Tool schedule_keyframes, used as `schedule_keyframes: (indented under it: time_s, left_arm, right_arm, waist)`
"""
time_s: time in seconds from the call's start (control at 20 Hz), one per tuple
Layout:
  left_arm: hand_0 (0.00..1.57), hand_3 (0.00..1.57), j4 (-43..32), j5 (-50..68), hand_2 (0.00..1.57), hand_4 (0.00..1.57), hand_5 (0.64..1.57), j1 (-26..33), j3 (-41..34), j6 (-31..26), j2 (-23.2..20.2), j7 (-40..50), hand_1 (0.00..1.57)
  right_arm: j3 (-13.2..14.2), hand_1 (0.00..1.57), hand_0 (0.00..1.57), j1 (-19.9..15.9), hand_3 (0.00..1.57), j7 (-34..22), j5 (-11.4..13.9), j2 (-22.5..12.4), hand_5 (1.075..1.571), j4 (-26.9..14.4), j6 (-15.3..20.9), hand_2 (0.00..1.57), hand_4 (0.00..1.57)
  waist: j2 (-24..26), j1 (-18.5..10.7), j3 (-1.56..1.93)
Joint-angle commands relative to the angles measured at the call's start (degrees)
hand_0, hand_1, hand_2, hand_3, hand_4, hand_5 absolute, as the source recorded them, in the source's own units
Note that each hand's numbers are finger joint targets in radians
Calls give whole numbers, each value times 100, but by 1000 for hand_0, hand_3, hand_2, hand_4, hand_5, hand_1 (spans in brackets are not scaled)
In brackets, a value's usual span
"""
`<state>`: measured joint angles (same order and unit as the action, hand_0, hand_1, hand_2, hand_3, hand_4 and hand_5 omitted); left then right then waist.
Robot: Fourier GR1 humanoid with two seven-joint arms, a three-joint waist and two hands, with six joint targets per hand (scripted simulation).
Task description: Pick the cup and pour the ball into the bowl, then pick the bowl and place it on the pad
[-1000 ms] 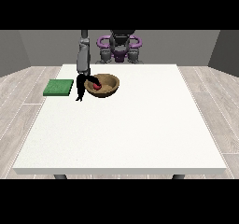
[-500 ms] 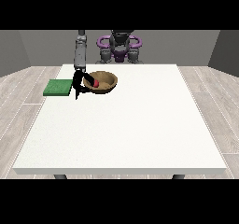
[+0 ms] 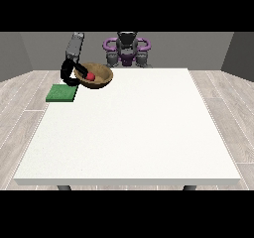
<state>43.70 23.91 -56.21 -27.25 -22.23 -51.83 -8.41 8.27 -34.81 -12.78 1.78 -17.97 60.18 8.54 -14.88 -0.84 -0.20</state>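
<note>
table (image 3: 134,128): white | on it: green pad (image 3: 62,92), far corner

A: What stands in the room?

B: A large white worktop (image 3: 134,133), square-cornered, filling the middle of the view. Two dark legs (image 3: 63,187) show under its near edge.

A: And the floor?

B: Pale grey planks (image 3: 20,113), wood-grained, laid in long boards on both sides of the worktop.

A: The walls?

B: Plain grey (image 3: 198,48) at the back, darker at the far right corner. The light is even and soft.
</note>
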Motion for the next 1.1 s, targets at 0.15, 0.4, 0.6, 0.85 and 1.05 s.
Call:
schedule_keyframes:
  time_s: [0.15, 0.4, 0.6, 0.85, 1.05]
  left_arm:
    - [0, 0, -42, 38, 0, 0, 1539, 477, -175, -231, -184, -399, 0]
    - [0, 0, 65, 87, 0, 0, 1537, -34, -129, 103, -290, -126, 0]
    - [0, 0, 359, -42, 0, 0, 1531, 187, 47, 327, -42, -206, 0]
    - [0, 0, 696, 95, 0, 0, 1534, 89, -43, 370, -261, -26, 0]
    - [0, 0, 847, 172, 0, 145, 1533, 131, -3, 315, -272, 103, 0]
  right_arm:
    - [287, 1571, 1571, 336, 1571, 449, -59, -797, 1520, -368, -695, 1571, 1299]
    - [448, 1571, 1571, -337, 1571, 626, -81, -1106, 1528, -816, -937, 1571, 1305]
    - [574, 1571, 1571, -281, 1571, 908, -77, -1092, 1533, -1185, -894, 1571, 1305]
    - [1053, 1571, 1571, -171, 1174, 1713, -411, -1461, 1534, -1869, -1374, 1571, 1287]
    - [1244, 1571, 1571, -453, 935, 1867, -548, -1718, 1543, -2255, -1647, 1571, 1295]
  waist:
    - [-168, 151, 21]
    - [-561, 256, 25]
    - [-371, 181, 25]
    - [-647, 160, 31]
    - [-828, 16, 32]
